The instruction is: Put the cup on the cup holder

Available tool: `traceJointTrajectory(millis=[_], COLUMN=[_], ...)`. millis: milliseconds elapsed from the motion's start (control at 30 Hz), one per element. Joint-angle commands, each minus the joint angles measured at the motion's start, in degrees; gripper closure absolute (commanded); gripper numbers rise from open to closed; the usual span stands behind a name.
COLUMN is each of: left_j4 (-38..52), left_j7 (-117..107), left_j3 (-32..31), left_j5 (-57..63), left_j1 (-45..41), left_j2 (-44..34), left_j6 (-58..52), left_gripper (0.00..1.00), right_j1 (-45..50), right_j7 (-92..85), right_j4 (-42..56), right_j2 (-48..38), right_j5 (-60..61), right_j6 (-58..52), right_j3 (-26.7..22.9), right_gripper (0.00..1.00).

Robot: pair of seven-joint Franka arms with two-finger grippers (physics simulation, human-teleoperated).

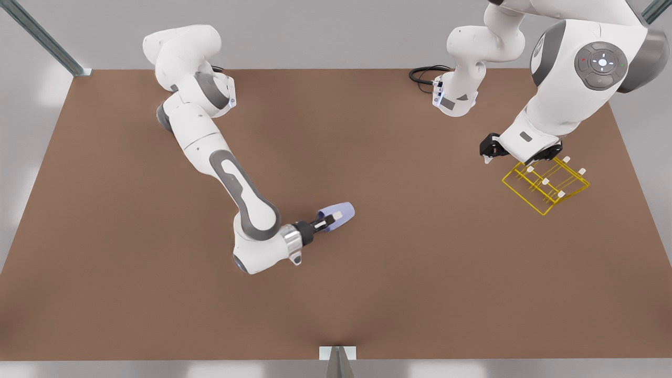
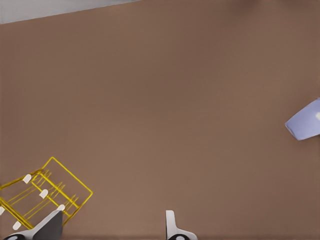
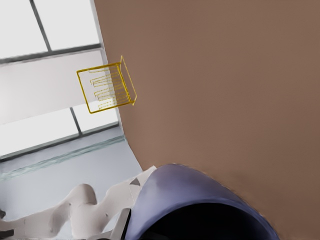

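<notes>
- Right gripper (image 1: 329, 220): clamped on the cup (image 1: 338, 215), which lies tilted at table (image 1: 367, 289) centre.
- Left gripper (image 2: 112, 227): fingers apart, hovering above the cup holder (image 1: 546, 184), at the cup's 3 o'clock, well apart.

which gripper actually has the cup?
The right gripper, at the front view's left, is shut on the cup, which is tilted on its side. The left gripper hangs open by the cup holder, holding nothing.
</notes>
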Motion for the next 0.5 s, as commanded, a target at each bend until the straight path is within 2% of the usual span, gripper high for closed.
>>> traceJointTrajectory(millis=[0, 67, 200, 267, 333, 467], left_j4=[0.03, 0.03, 0.11, 0.11, 0.11, 0.11], left_j7=[-0.03, -0.03, -0.39, -0.47, -0.47, -0.39], left_j3=[-0.04, -0.04, -0.13, -0.04, -0.04, -0.04], left_j5=[0.05, 0.05, 0.14, 0.14, 0.14, 0.14], left_j1=[-0.03, -0.03, -0.90, -1.25, -1.26, -1.17], left_j2=[-0.06, -0.06, -0.06, -0.06, -0.06, -0.06], left_j6=[0.07, -0.01, -0.10, -0.10, -0.10, -0.10], left_gripper=[0.00, 0.00, 0.00, 0.00, 0.00, 0.00], right_j1=[2.86, 5.24, 9.72, 11.48, 14.38, 17.19], right_j7=[3.72, 0.74, -11.39, -14.90, -20.71, -21.50], right_j4=[4.69, 6.90, 6.90, 6.90, 6.90, 6.90], right_j2=[4.02, 7.19, 10.26, 10.35, 10.35, 10.26], right_j5=[13.07, 17.29, 17.73, 17.73, 17.64, 17.64], right_j6=[-4.04, -2.10, 0.36, 1.50, 3.53, 6.25], right_j3=[0.00, -0.09, -0.18, -1.93, -7.11, -11.60], right_gripper=[0.79, 0.79, 0.79, 0.79, 0.79, 0.79])
